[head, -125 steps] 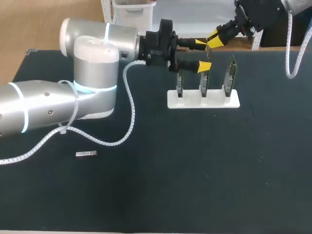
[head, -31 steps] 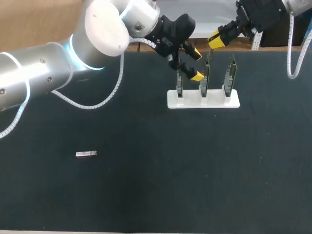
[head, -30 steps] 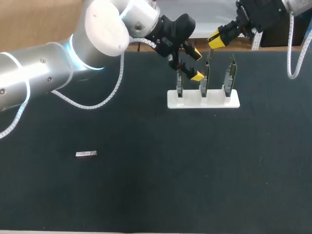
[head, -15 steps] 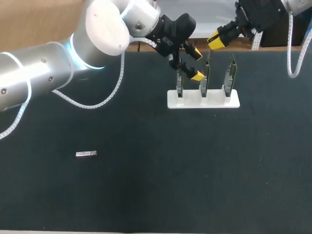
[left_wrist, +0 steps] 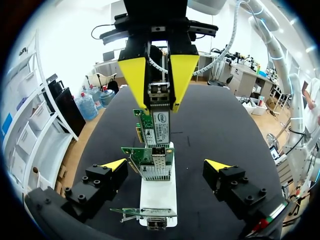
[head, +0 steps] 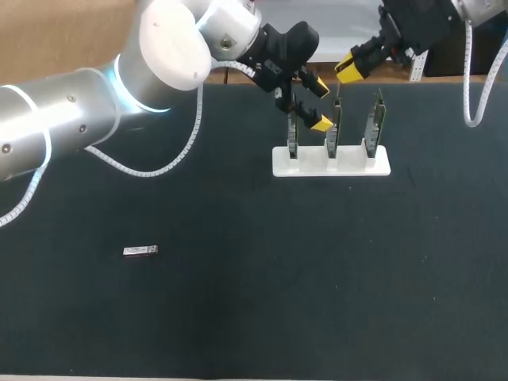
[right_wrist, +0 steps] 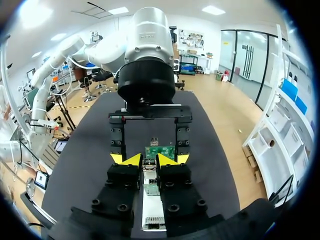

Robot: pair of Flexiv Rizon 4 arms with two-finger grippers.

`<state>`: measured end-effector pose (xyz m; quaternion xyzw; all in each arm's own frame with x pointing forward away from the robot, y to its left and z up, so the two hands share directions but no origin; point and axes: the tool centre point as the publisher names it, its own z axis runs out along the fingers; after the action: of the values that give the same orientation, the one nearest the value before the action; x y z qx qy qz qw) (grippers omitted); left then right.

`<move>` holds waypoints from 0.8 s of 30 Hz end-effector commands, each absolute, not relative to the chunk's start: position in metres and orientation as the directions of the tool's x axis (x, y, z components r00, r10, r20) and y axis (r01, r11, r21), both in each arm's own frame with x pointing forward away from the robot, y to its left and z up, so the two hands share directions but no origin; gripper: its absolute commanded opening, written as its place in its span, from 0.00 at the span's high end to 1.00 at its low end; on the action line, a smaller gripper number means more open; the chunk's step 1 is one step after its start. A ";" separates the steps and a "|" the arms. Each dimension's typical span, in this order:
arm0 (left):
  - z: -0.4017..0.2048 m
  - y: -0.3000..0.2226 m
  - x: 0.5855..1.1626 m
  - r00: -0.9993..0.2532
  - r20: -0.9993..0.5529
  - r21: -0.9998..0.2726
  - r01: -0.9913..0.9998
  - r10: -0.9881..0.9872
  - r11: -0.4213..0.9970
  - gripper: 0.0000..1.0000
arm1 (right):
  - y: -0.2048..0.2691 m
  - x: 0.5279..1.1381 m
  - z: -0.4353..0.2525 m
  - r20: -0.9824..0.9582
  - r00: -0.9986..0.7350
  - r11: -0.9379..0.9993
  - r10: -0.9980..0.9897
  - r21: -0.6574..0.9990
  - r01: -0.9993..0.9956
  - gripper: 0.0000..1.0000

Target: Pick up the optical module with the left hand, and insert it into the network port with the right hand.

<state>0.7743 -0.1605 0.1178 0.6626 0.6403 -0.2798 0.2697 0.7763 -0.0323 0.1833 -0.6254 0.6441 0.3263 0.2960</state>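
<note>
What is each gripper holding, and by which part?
The right gripper holds a module, pinched by its two sides. The left gripper is open and holds nothing.

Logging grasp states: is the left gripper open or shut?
Open. The left gripper shows its yellow tips wide apart in its wrist view, holding nothing.
</note>
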 end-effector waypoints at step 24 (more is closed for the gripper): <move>0.119 -0.161 0.776 0.022 -0.712 -0.004 0.999 0.702 -0.036 0.00 | -0.031 0.783 0.172 -0.777 -0.046 -0.008 -0.627 0.065 -0.998 1.00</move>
<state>0.7743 -0.1605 0.1179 0.6626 0.6402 -0.2798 0.2697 0.7815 -0.0305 0.1729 -0.6300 0.6450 0.3258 0.2843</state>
